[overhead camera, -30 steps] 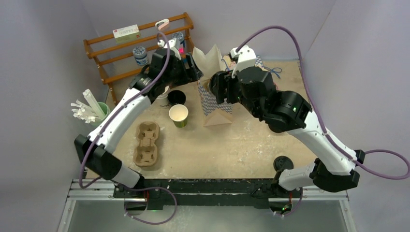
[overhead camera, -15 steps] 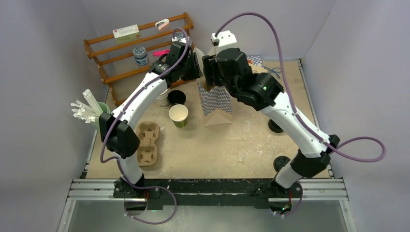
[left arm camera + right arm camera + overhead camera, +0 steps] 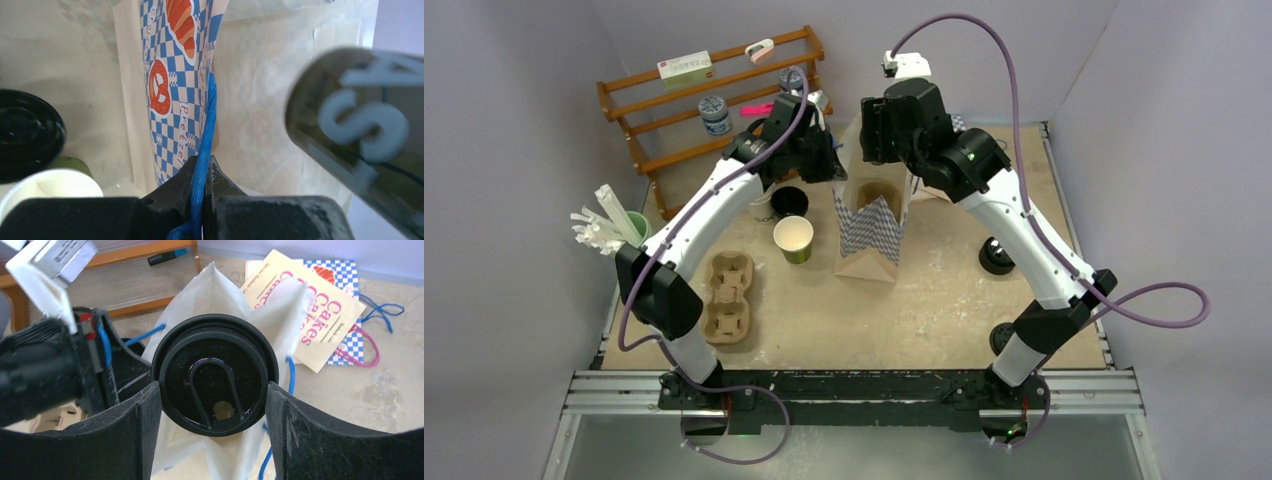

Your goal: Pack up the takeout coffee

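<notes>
The takeout coffee (image 3: 215,371), seen as a round black sip lid, hangs between the pads of my right gripper (image 3: 212,392), which is shut on its sides. It is right above the open mouth of the paper bag (image 3: 220,295). From above, my right gripper (image 3: 880,135) hides the cup over the back of the blue-checked bag (image 3: 869,228). My left gripper (image 3: 202,165) is shut on the bag's blue twisted handle (image 3: 207,115) at the bag's left edge. In the top view it is the left gripper (image 3: 824,160).
An open black cup (image 3: 789,200) and a green cup (image 3: 793,238) stand left of the bag. A cardboard cup carrier (image 3: 728,298) lies nearer. Black lids (image 3: 996,257) lie at right. Flat printed bags (image 3: 320,305) lie behind, and a wooden rack (image 3: 704,100) stands at back left.
My left gripper has shut on the bag's blue handle and the bag mouth now stands open. My right arm has swung back, bringing the coffee over the bag.
</notes>
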Tool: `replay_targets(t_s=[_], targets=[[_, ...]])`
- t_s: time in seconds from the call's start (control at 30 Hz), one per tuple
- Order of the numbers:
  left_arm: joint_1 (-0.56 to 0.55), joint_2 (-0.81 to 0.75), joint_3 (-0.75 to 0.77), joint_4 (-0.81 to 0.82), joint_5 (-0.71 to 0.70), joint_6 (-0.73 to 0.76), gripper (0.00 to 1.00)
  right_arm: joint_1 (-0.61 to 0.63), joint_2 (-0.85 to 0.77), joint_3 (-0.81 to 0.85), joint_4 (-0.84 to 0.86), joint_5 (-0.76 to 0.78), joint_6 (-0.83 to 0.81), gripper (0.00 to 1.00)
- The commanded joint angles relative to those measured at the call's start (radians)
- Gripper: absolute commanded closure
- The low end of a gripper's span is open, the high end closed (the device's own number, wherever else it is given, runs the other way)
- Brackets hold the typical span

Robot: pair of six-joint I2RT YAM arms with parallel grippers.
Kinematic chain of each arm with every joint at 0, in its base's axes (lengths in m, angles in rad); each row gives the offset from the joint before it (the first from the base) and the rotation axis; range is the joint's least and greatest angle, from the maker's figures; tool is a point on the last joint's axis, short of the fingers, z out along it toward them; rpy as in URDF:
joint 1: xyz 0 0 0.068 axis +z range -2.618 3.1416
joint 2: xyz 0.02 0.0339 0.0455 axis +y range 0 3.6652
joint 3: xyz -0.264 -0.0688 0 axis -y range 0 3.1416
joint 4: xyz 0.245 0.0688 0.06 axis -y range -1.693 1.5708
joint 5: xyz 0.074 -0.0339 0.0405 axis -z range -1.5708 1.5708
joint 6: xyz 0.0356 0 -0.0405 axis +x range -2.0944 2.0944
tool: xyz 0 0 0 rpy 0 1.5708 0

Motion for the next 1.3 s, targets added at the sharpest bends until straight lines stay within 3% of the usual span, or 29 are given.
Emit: replay_targets(t_s=[0.0,0.2,0.33,0.6,0.8,1.27], targets=[[-0.046,-0.103,-0.053,0.039,0.112,-0.072,1.0,-0.023,-0.024,-0.011,-0.066,-0.098,0.069,0.71],[-0.11,-0.158,-0.12,0.098,0.18,-0.084,1.0,-0.024,-0.046,-0.019,-0.22,-0.148,0.102,0.73],[-0.136,-0.195,-0.155,0.095,0.189,-0.045,1.0,-0.025,-0.159,-0.172,-0.252,-0.188,0.124,0.73],[-0.145,-0.279,-0.214,0.109,0.231,0.072,1.0,-0.025,-0.421,-0.571,-0.106,-0.363,0.096,0.76],[-0.147,-0.329,-0.199,0.144,0.254,0.221,1.0,-0.021,-0.514,-0.744,-0.025,-0.387,0.028,0.77],[-0.155,-0.399,-0.262,0.196,0.459,0.365,1.0,0.068,-0.631,-0.938,0.324,-0.014,-0.051,0.82]])
